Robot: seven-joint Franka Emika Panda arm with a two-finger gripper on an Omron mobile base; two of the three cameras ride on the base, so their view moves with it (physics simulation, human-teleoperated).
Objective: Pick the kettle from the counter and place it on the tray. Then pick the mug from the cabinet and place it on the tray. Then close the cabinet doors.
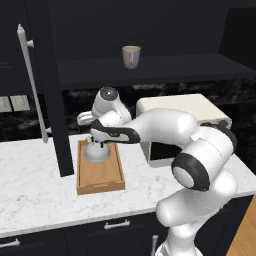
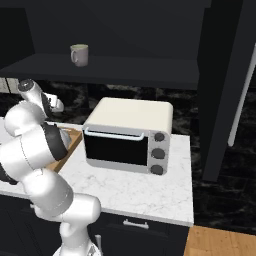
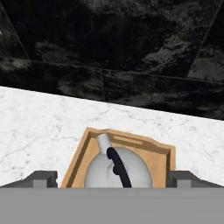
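The silver-grey kettle (image 1: pixel 97 152) with its black arched handle sits inside the wooden tray (image 1: pixel 101 176) on the white marble counter (image 1: pixel 30 185). My gripper (image 1: pixel 98 143) hovers just above it, open. In the hand view the kettle (image 3: pixel 98 170) lies in the tray (image 3: pixel 153 153), and the fingertips (image 3: pixel 41 179) stand wide to either side, clear of the handle. The pale mug (image 1: pixel 131 56) stands on the shelf of the black upper cabinet (image 1: pixel 150 70), also seen as the mug (image 2: pixel 79 54). Both cabinet doors (image 1: pixel 50 100) (image 2: pixel 225 90) hang open.
A cream toaster oven (image 2: pixel 127 135) stands on the counter right of the tray, close to my arm. The open left door's silver bar handle (image 1: pixel 30 80) juts out over the counter left of the tray. A black tiled wall runs behind.
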